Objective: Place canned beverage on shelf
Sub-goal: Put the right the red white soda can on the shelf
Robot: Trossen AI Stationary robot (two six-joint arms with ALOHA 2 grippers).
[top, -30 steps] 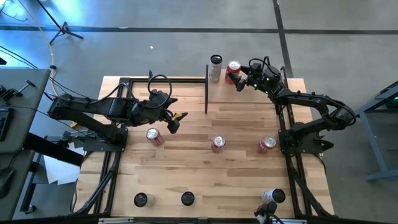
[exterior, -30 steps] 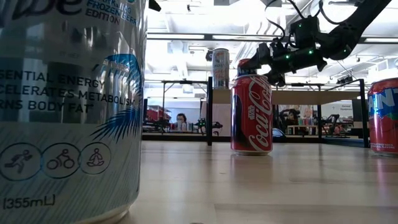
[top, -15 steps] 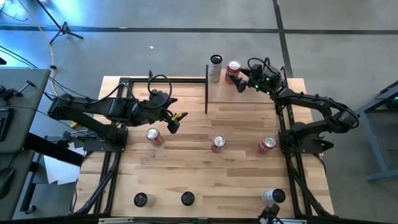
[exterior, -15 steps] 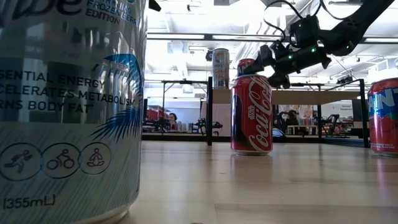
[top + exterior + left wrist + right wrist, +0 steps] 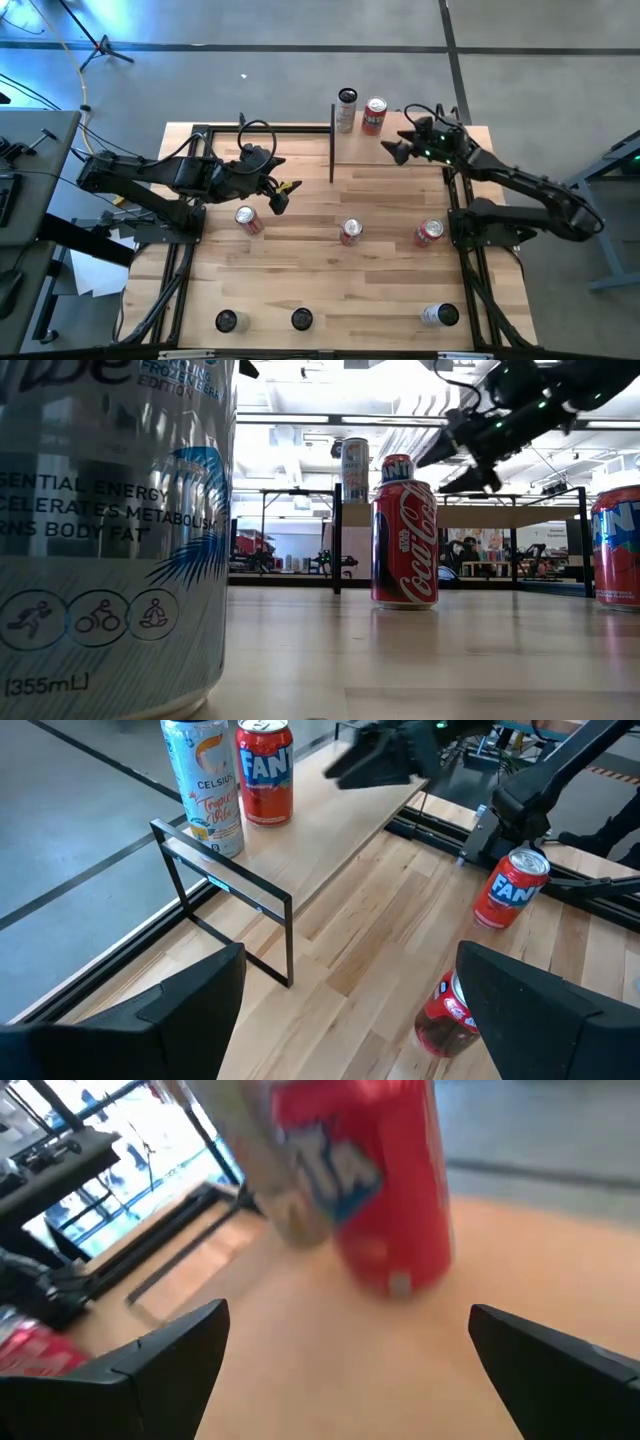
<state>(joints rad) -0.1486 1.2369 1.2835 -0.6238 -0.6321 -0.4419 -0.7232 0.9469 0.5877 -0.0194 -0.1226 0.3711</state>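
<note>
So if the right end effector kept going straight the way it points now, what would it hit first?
Most likely the red Fanta can on the shelf: it sits dead ahead between the open right end effector's fingers, with the silver can just beside it.

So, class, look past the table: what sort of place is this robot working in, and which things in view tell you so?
Probably a robotics lab or workshop in an open-plan hall. The wooden table stands on a bare concrete floor, cables trail beside it, and the low view shows workbenches beyond under ceiling strip lights.
</note>
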